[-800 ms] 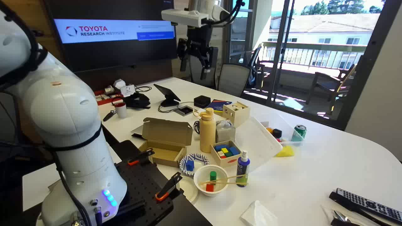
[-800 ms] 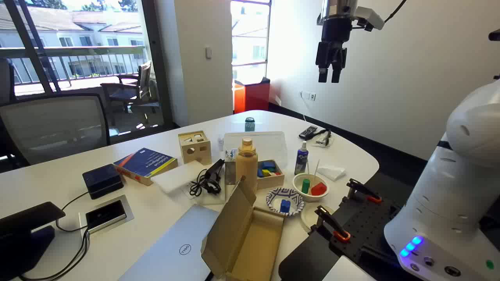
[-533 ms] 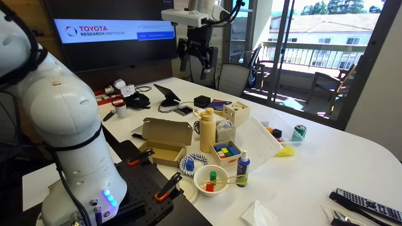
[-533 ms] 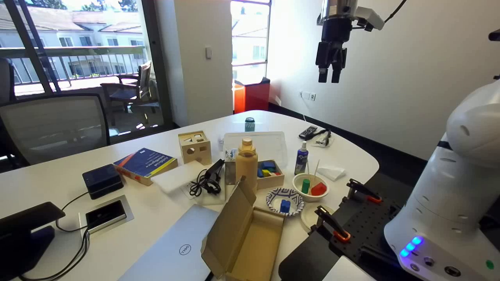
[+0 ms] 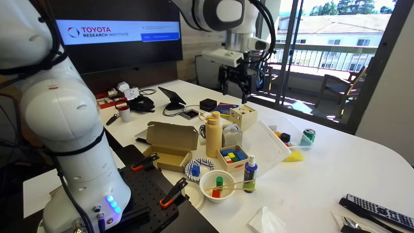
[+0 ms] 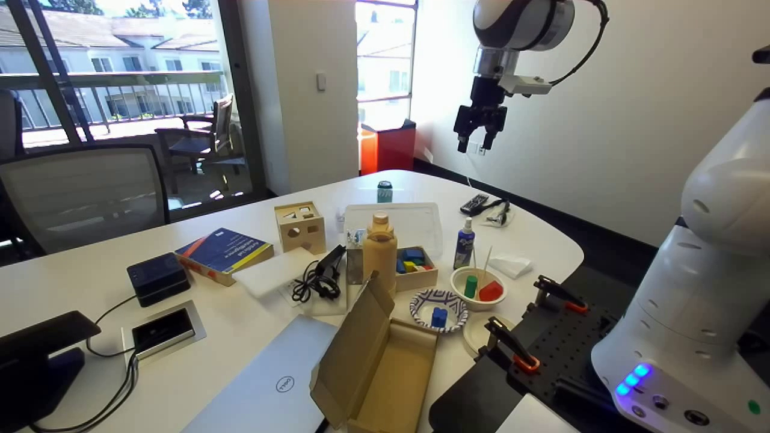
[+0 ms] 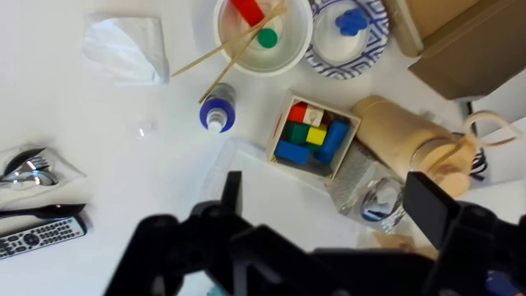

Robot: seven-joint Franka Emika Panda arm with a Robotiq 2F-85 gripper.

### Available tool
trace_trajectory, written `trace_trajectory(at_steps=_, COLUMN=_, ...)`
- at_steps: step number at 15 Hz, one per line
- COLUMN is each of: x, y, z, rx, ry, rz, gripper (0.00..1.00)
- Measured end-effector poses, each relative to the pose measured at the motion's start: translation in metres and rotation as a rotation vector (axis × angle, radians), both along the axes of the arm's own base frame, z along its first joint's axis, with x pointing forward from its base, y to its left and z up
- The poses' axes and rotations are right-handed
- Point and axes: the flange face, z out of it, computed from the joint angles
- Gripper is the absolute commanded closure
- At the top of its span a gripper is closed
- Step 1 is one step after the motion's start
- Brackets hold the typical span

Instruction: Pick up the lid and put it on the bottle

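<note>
The bottle is the short dark-blue spray bottle (image 5: 249, 174), upright with its white nozzle bare; it also shows in an exterior view (image 6: 464, 246) and the wrist view (image 7: 218, 107). A small clear object (image 7: 144, 128), which looks like the lid, lies on the white table beside the bottle in the wrist view. It is faint, and its shape is hard to tell. My gripper (image 5: 235, 94) is open and empty, high above the table, and shows in an exterior view (image 6: 475, 145). In the wrist view its spread fingers (image 7: 324, 185) hang above the plastic sheet, away from bottle and lid.
A white bowl (image 5: 223, 198) with chopsticks sticking out touches or nearly touches the bottle. The block box (image 5: 237, 166), tall tan bottle (image 5: 213, 139) and translucent plastic bin lid (image 5: 265, 145) stand close by. A crumpled clear wrapper (image 7: 127, 53) lies near the small clear object.
The arm has moved: my gripper is lower and further right in an exterior view, lower and further left in an exterior view, and looks turned. The table objects have not moved.
</note>
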Motion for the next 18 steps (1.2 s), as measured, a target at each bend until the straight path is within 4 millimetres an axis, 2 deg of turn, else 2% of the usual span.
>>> trace_trajectory(at_steps=5, x=0.064, y=-0.068, z=-0.072, rx=-0.083, ry=-0.035, rz=-0.171, gripper=0.0)
trace_trajectory(at_steps=9, x=0.097, y=-0.13, z=-0.135, rx=-0.078, ry=0.008, rz=-0.3, gripper=0.0)
trace_trajectory(at_steps=12, x=0.107, y=-0.175, z=-0.189, rx=-0.044, ry=0.051, rz=-0.389, gripper=0.0)
trace_trajectory(at_steps=14, x=0.107, y=-0.198, z=-0.226, rx=-0.026, ry=0.075, rz=-0.432, gripper=0.0)
trace_trajectory(at_steps=16, x=0.103, y=-0.214, z=-0.26, rx=-0.016, ry=0.101, rz=-0.46, gripper=0.0)
trace_trajectory(at_steps=18, x=0.098, y=-0.221, z=-0.289, rx=-0.017, ry=0.126, rz=-0.494, gripper=0.0)
